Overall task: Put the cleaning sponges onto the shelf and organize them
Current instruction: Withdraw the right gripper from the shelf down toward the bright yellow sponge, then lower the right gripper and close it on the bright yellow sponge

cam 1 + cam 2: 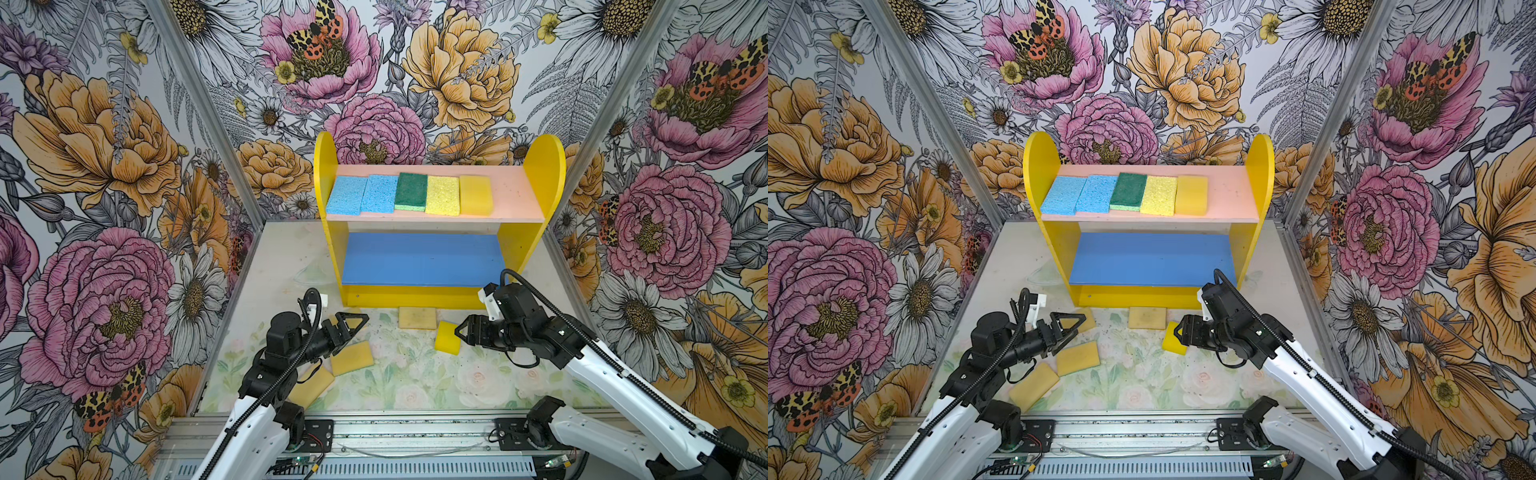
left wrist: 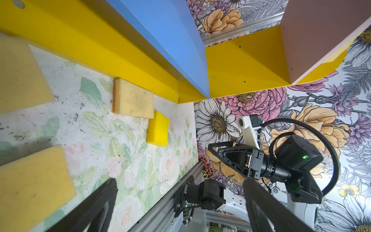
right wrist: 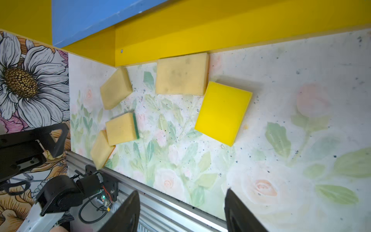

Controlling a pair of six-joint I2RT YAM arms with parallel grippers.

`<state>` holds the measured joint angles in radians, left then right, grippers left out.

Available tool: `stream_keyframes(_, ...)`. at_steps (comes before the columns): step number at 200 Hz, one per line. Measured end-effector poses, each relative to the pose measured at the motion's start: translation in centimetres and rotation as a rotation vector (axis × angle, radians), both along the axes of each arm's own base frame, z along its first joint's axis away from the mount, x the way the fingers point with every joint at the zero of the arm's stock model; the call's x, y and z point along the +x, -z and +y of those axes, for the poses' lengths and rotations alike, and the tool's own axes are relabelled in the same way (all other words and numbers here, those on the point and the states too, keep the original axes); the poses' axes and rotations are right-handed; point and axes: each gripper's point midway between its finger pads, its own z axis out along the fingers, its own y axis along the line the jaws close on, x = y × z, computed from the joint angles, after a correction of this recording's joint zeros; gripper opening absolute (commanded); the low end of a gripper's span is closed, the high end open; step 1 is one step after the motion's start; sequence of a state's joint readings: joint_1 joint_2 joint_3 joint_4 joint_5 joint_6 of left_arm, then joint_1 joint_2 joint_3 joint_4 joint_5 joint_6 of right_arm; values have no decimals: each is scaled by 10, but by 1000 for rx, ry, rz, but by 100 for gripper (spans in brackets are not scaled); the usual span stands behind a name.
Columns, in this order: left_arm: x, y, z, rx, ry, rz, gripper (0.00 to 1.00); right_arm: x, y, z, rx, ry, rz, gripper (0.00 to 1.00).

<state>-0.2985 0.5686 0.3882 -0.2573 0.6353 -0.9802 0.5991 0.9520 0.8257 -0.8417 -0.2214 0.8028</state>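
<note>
Yellow and bright, the small sponge [image 1: 448, 337] lies flat on the table [image 1: 415, 386], just beside the tips of the right pincer [image 1: 462, 332]. That pincer is spread, with nothing between its jaws; the small sponge sits ahead of them, not inside. Just behind, a tan sponge [image 1: 417, 318] rests against the foot of the shelf [image 1: 544, 166], close to the small sponge's corner. The left pincer [image 1: 351, 324] hangs wide apart, holding nothing, near three more: a middle sponge [image 1: 1079, 358], a near sponge [image 1: 1034, 386] toward the rail [image 1: 374, 432], and a far sponge [image 3: 116, 88] at the shelf's foot. On the pink board [image 1: 515, 195] five lie in a row: a blue sponge [image 1: 345, 195], a second blue sponge [image 1: 379, 193], a green sponge [image 1: 411, 192], a pale sponge [image 1: 443, 195] and a fifth sponge [image 1: 476, 195], tan-yellow.
</note>
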Motion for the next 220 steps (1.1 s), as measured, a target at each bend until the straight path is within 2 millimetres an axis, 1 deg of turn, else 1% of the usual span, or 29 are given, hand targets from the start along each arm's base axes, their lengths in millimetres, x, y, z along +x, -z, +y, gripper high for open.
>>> stream_keyframes(35,2,15,-7,25,17,52,99,7,41,4,-16,27,53,65)
stream_keyframes(66,4,20,-10,24,19,62,99,12,74,6,-48,49,104,64)
stream_keyframes(91,4,22,-10,20,17,63,99,20,88,4,-46,77,111,61)
stream_keyframes(126,5,22,-10,17,18,56,99,30,111,-7,-46,143,131,55)
stream_keyframes(147,5,21,-10,17,16,55,99,32,120,-11,-46,161,141,51)
stream_keyframes(178,7,22,-8,17,9,58,99,37,126,-7,-32,162,137,45)
stream_keyframes(196,7,23,-8,18,9,60,99,39,129,-4,-15,166,132,38)
stream_keyframes(220,7,22,-8,17,9,57,99,41,132,-1,8,168,125,22)
